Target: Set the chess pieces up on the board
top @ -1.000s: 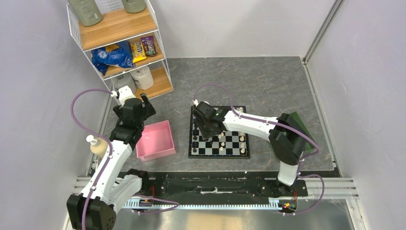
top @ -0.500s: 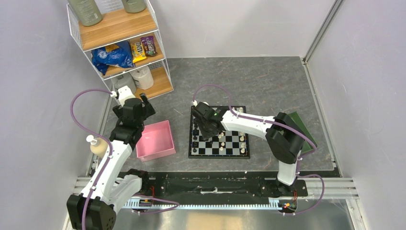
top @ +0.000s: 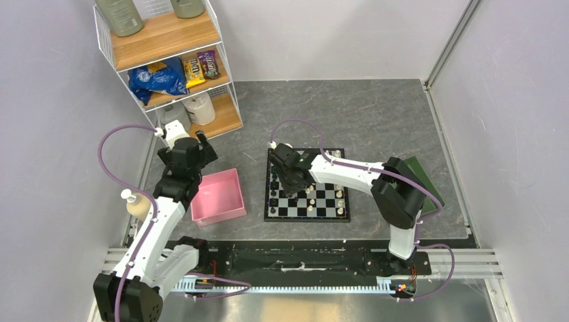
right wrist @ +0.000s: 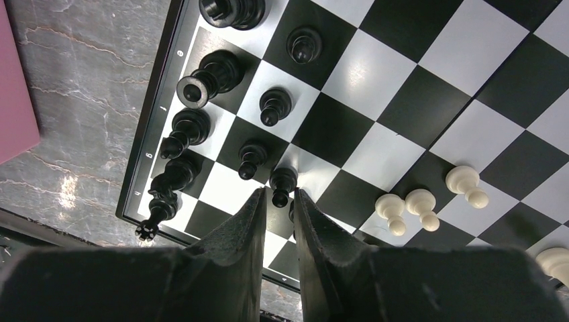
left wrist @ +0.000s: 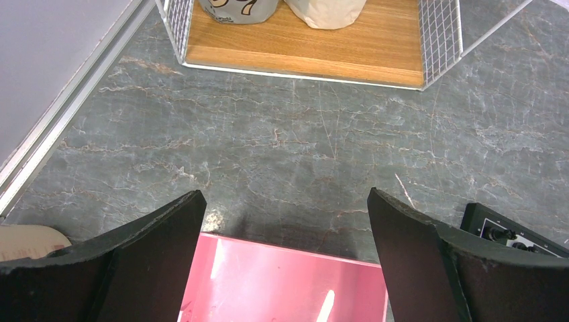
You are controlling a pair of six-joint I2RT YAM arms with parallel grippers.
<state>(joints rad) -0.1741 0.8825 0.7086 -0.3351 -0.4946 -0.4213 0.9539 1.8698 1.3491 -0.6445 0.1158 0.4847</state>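
The chequered board [top: 323,199] lies in the middle of the table and fills the right wrist view [right wrist: 402,100]. Black pieces [right wrist: 201,80] stand in two rows along its left edge. A few cream-white pieces [right wrist: 419,204] stand further right. My right gripper [top: 290,182] hangs low over the board's left side. Its fingertips [right wrist: 280,194] are nearly together around the head of a black pawn [right wrist: 282,180] that stands on a square. My left gripper [top: 204,146] is open and empty above the far edge of the pink tray [left wrist: 288,282].
The pink tray [top: 218,194] sits left of the board. A green tray [top: 424,176] lies under my right arm. A wire shelf [top: 174,60] with snacks and bottles stands at the back left. A soap bottle [top: 137,204] is by my left arm.
My right gripper has sunk slightly over the board's left side. The left arm has not moved.
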